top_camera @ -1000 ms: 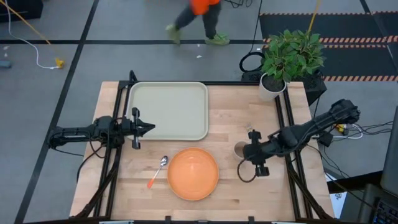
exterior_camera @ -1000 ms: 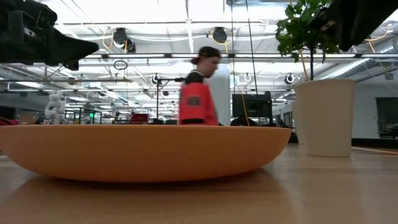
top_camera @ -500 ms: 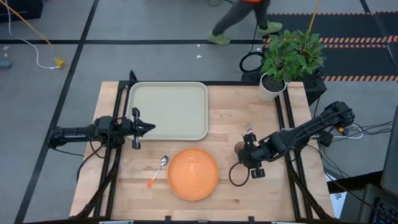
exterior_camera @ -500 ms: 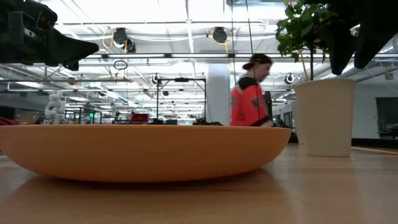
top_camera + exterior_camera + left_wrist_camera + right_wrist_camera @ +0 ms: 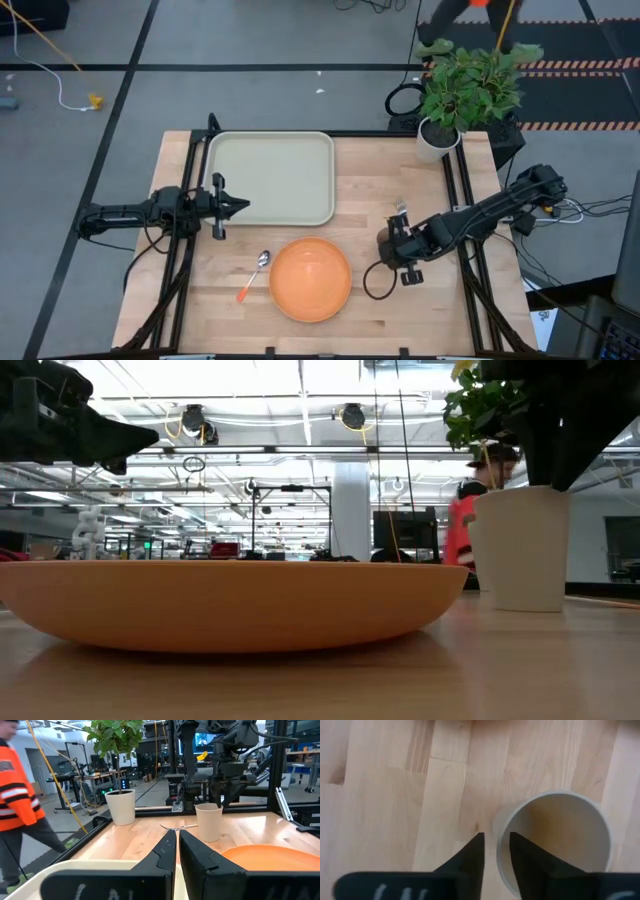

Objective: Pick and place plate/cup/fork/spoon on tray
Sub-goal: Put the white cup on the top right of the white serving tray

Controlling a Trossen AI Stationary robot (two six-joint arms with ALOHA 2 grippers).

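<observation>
The tan cup stands upright on the table right of the orange plate. It also shows in the left wrist view. My right gripper is slightly open above the cup, pointing down. It hides most of the cup in the high view. The fork lies just beyond the cup. The spoon lies left of the plate. My left gripper waits shut over the left edge of the tray. My right gripper comes at the cup from above, pointing down. One finger is over the cup's inside and the other finger is outside. The rim's near-left part lies between them. I cannot tell whether they touch it.
A white pot with a green plant stands at the table's far right corner. A person in orange walks across the room beyond the table. Bare wood lies between the tray and the cup.
My right gripper has gone toward the table's left edge and down, from beside the cup to over its rim. The cup, plate, fork and spoon have stayed where they were. The person behind the table has walked to the right.
</observation>
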